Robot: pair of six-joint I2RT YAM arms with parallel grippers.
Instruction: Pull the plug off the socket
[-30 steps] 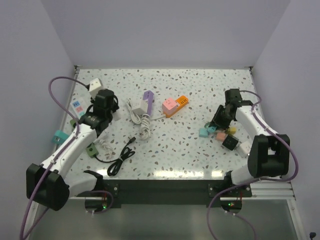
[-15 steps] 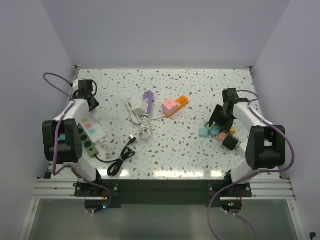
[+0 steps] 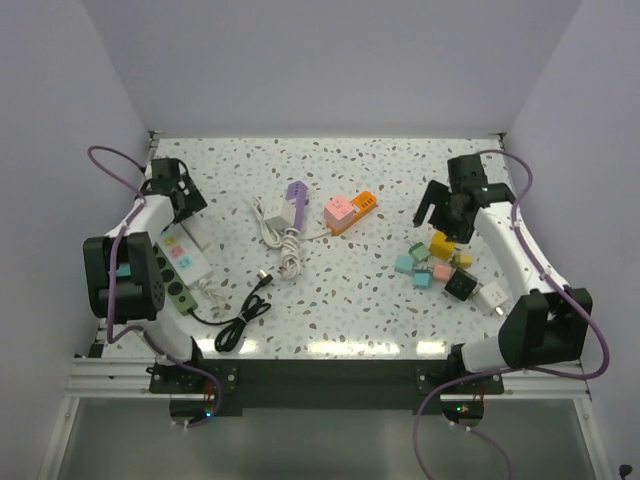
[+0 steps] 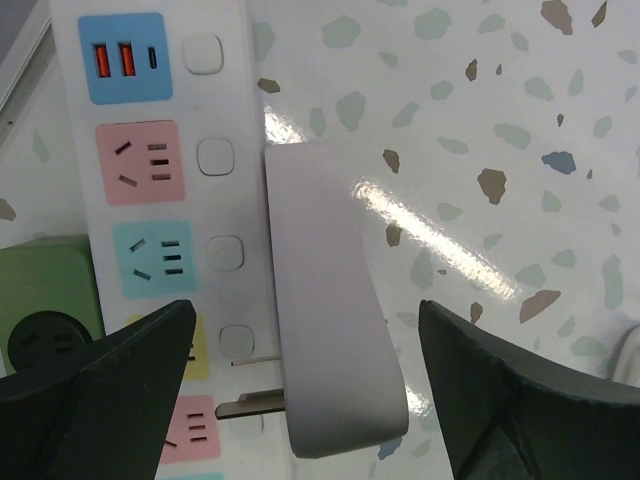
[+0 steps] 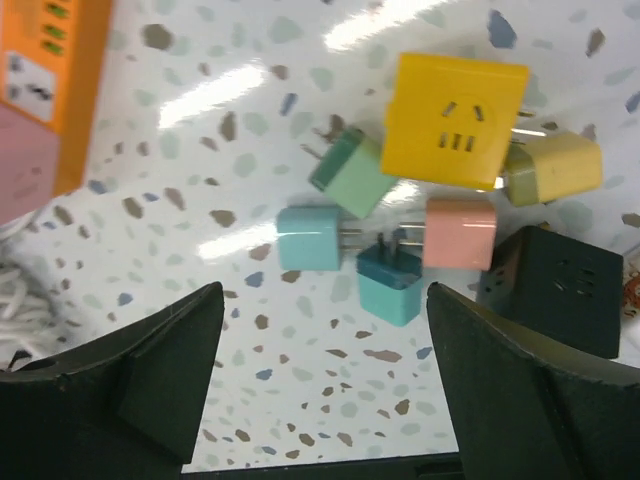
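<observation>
Both grippers stood with jaws spread wide and nothing between them. The left gripper hung directly over the white plug, which lay on its side against the long edge of the white power strip. Its bare prongs pointed across the strip and sat in no socket. The plug looked like a light, rigid plastic shell, smooth and probably slippery. Its two flat faces, well back from the prongs, seemed the place to pinch. The right gripper hovered above loose coloured adapters, well apart from the plug.
</observation>
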